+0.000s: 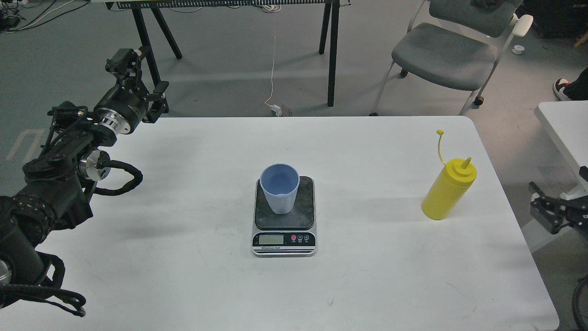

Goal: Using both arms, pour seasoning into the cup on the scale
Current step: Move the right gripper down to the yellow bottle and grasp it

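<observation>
Ribbed tapered cup point(279, 193) on mottled scale point(284, 219).

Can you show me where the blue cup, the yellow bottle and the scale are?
blue cup point(279, 189): head view, on its ribbed outer wall.
yellow bottle point(444, 194): head view, on the middle of its body.
scale point(271, 239): head view, on its front display.
</observation>
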### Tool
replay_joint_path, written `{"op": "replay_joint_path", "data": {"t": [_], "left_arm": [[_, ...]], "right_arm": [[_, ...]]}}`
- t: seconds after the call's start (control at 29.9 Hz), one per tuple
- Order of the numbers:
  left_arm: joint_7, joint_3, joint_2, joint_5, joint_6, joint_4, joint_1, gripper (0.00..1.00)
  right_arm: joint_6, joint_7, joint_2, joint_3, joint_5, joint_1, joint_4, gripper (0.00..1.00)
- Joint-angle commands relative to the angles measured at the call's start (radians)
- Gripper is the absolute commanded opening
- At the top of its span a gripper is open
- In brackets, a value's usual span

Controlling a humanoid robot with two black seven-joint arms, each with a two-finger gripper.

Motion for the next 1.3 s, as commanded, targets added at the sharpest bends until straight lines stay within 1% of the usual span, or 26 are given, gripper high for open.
{"op": "replay_joint_path", "data": {"t": [0.0, 0.37, 0.6, 0.73, 0.94, 1.1, 1.27], "left_arm": [[0.000, 0.002, 0.000, 0.000, 0.001, 0.000, 0.011, 0.92], [0.000, 0.013, 0.001, 0.003, 0.002, 0.000, 0.016, 0.92], [0.000, 0.013, 0.004, 0.006, 0.001, 0.000, 0.016, 0.93], [0.000, 0.020, 0.001, 0.015, 0.002, -0.002, 0.017, 0.94], [0.000, 0.046, 0.012, 0.017, 0.001, -0.002, 0.016, 0.95], [0.000, 0.048, 0.017, 0.018, -0.001, -0.002, 0.014, 0.95], [0.000, 0.048, 0.018, 0.017, -0.001, -0.002, 0.014, 0.95]], "right_arm": [[0.000, -0.007, 0.040, -0.001, -0.036, -0.015, 0.029, 0.99], [0.000, -0.004, 0.210, 0.017, -0.158, -0.002, 0.015, 0.99], [0.000, 0.000, 0.326, 0.092, -0.273, 0.018, -0.031, 0.99], [0.000, 0.000, 0.360, 0.085, -0.316, 0.081, -0.099, 0.99], [0.000, -0.002, 0.458, 0.083, -0.378, 0.161, -0.185, 0.99], [0.000, -0.002, 0.494, 0.079, -0.412, 0.202, -0.255, 0.99], [0.000, -0.002, 0.515, 0.080, -0.424, 0.198, -0.258, 0.99]]}}
